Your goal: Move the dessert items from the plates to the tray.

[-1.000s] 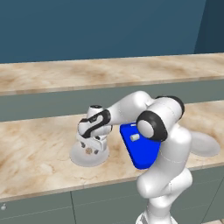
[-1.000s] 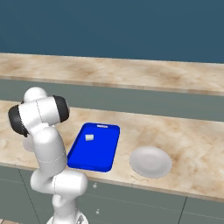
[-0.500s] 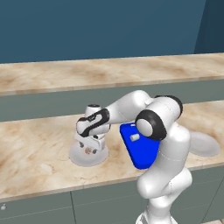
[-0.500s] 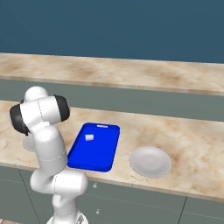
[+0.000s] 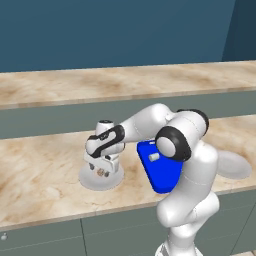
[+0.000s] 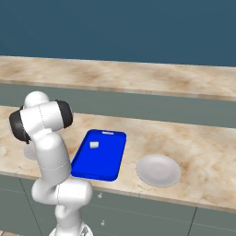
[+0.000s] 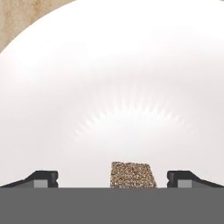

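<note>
Hand view: gripper (image 7: 113,178) spread wide, empty, low over near plate (image 7: 131,78); brown chunk (image 7: 133,175) sits between fingertips (image 7: 41,178), nearer right one, on plate, ungrasped. Left base view: whitish cylinder (image 5: 154,157) already on blue tray (image 5: 162,175). Far plate (image 6: 159,170) bare. Half done; brown piece remains.

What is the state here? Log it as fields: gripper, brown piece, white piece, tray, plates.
gripper: open, low over the left plate, jaws either side of the brown piece
brown piece: on the left plate, not yet gripped
white piece: lying in the tray
tray: blue, on the counter between the plates
plates: left plate holds the brown piece; right plate bare
</note>
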### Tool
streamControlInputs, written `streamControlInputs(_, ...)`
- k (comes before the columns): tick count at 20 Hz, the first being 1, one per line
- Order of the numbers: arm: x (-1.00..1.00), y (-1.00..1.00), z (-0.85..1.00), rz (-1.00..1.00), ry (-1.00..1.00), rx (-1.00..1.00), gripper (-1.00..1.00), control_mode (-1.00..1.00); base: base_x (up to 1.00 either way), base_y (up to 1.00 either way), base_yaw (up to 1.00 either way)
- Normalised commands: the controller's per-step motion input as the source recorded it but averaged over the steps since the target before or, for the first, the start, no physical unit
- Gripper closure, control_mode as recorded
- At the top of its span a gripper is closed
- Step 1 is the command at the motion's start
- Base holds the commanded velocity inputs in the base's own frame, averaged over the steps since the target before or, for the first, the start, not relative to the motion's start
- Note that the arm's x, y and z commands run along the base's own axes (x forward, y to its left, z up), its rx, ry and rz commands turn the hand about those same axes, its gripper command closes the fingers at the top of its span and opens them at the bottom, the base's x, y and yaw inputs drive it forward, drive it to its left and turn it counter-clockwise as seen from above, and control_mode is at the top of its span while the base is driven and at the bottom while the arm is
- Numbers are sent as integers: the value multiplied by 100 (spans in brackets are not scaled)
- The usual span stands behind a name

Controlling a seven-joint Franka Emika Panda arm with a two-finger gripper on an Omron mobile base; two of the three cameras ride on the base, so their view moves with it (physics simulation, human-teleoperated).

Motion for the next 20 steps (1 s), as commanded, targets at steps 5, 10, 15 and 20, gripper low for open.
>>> streamControlInputs(5,-1,0,-8,0,0,0,-100,-100,0,0,0)
streamControlInputs(10,0,0,-10,0,0,0,100,-100,0,0,0)
streamControlInputs(15,0,0,-3,0,0,0,100,-100,0,0,0)
streamControlInputs(20,-8,-2,3,0,-3,0,100,-100,0,0,0)
